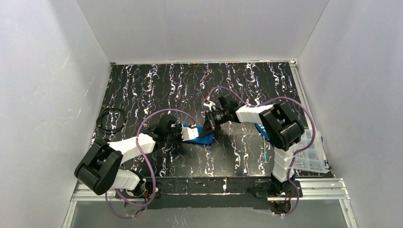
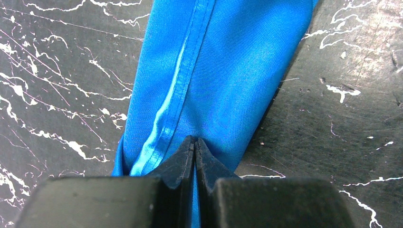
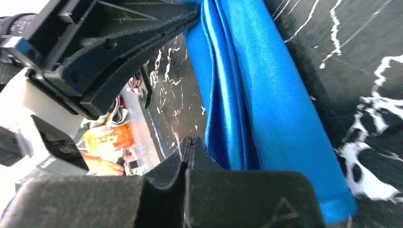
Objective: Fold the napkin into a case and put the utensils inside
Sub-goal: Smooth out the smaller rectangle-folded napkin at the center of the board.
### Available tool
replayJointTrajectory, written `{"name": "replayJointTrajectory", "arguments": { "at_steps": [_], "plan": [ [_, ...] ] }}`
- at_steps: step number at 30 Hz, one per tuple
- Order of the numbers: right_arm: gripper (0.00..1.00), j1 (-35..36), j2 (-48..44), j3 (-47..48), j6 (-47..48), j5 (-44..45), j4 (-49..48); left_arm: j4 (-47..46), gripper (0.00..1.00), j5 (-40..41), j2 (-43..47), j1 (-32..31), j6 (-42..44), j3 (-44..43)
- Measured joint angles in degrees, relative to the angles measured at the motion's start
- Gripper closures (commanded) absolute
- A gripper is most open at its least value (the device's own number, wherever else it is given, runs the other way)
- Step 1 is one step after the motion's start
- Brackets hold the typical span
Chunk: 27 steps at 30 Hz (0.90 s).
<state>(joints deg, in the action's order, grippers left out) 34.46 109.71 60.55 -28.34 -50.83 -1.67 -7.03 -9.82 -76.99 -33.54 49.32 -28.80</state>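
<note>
Lying folded on the table (image 2: 342, 142), the soft, probably slippery napkin (image 2: 223, 71) is clenched at its hemmed fold by the left gripper (image 2: 195, 145), the right gripper (image 3: 189, 145) closed beside its layered edge; hems likely grip best.

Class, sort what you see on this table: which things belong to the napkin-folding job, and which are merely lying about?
Job: napkin; left gripper, shut on it; right gripper, shut beside it.
Lying about: coiled black cable; clear plastic box.
</note>
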Motion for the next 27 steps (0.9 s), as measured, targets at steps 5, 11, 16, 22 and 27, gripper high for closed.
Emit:
{"name": "replayJointTrajectory", "arguments": {
  "at_steps": [5,11,16,22,27],
  "plan": [
    [0.99,1.6,4.5,1.8,1.6,-3.3,1.9,0.0,1.0,0.0,0.0,0.0,0.2,0.0],
    [0.99,1.9,10.2,4.8,4.8,-3.3,6.4,0.0,0.98,0.0,0.0,0.0,0.1,0.0],
    [0.99,1.9,11.4,5.5,4.4,-4.6,6.7,4.3,0.72,0.4,0.1,0.1,-2.2,-2.6],
    [0.99,1.6,11.4,5.5,4.3,-4.6,6.7,13.8,0.48,-0.1,4.9,0.7,-7.1,-8.7],
    [0.99,1.6,11.4,5.5,4.3,-4.6,6.7,19.6,0.49,-0.9,9.2,4.7,-10.1,-12.0]
  ]
}}
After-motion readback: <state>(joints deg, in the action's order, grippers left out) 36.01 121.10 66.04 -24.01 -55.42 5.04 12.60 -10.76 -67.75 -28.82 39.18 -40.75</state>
